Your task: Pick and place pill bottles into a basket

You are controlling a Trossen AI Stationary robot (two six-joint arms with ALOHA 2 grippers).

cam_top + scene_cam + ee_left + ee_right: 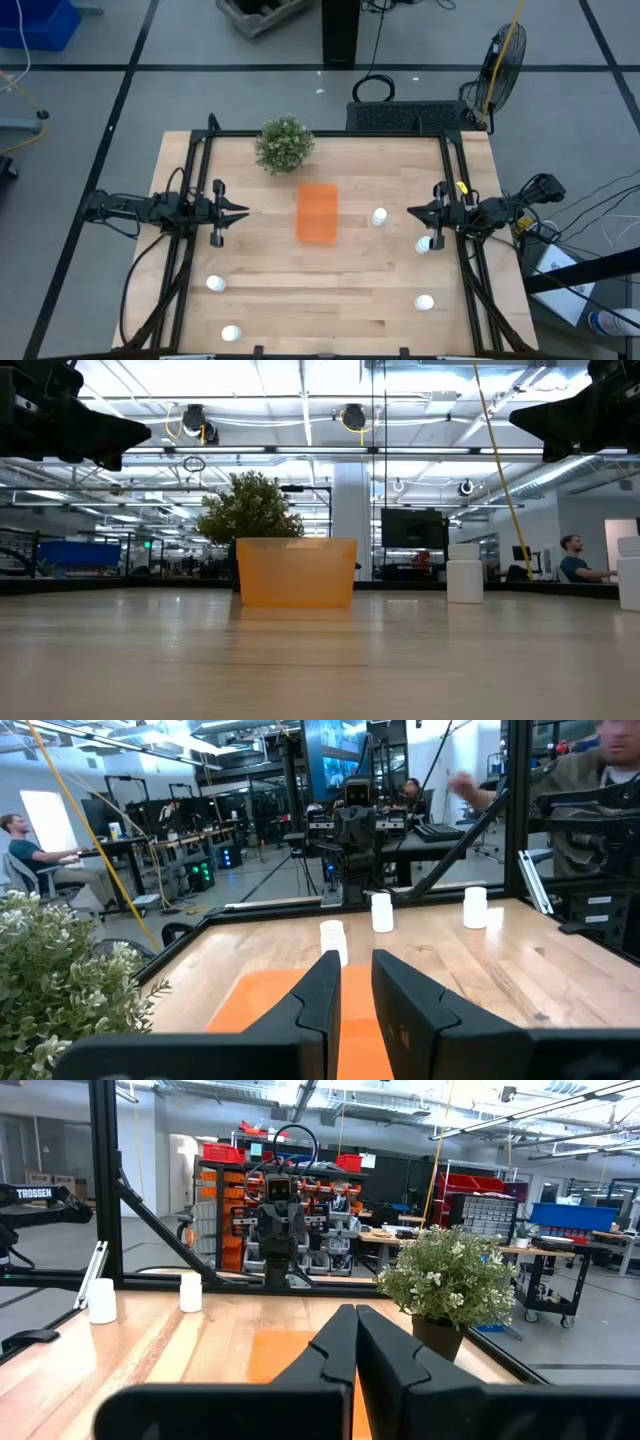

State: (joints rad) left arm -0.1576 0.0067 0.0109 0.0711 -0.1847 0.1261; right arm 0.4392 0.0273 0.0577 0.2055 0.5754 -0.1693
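Orange basket (pixel 318 212) sitting mid-desk (pixel 330 290) beside the plant (pixel 284 144), five pill bottles (pixel 379 216) standing scattered around it, left pincer (pixel 238 212) hovering slightly spread, right pincer (pixel 414 212) seemingly pressed together, both holding nothing.

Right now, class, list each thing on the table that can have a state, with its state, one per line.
Basket: upright at mid-table, no bottle seen in it.
Bottles: five, upright, capped, all outside the basket.
Plant: upright, behind the basket.
Left gripper: raised at the left side, slightly open, empty.
Right gripper: raised at the right side, shut, empty.
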